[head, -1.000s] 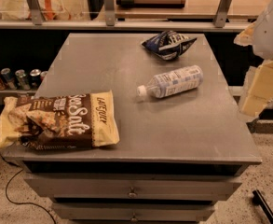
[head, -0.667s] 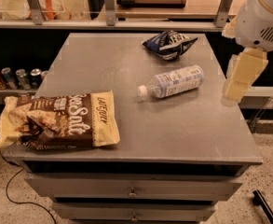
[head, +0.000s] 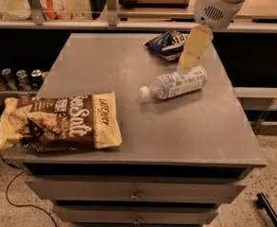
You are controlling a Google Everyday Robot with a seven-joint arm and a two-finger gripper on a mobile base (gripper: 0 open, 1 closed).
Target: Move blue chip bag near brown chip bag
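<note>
The blue chip bag [head: 168,44] is small, navy with white lettering, and lies at the back right of the grey table [head: 105,65]. The brown chip bag [head: 60,122], large with "Sea Salt" lettering and cream ends, lies at the front left corner, slightly over the edge. My gripper [head: 189,56] hangs from the white arm at the top right. It is just right of the blue bag and above the cap-less end of the bottle, and holds nothing that I can see.
A clear plastic bottle [head: 173,84] with a pale label lies on its side between the two bags, nearer the blue one. Several drink cans [head: 17,78] stand on a low shelf to the left. A counter with rails runs behind the table.
My arm and gripper have swung from beyond the table's right edge leftward and farther back, over the table beside the blue bag. The bags and bottle have not moved.
</note>
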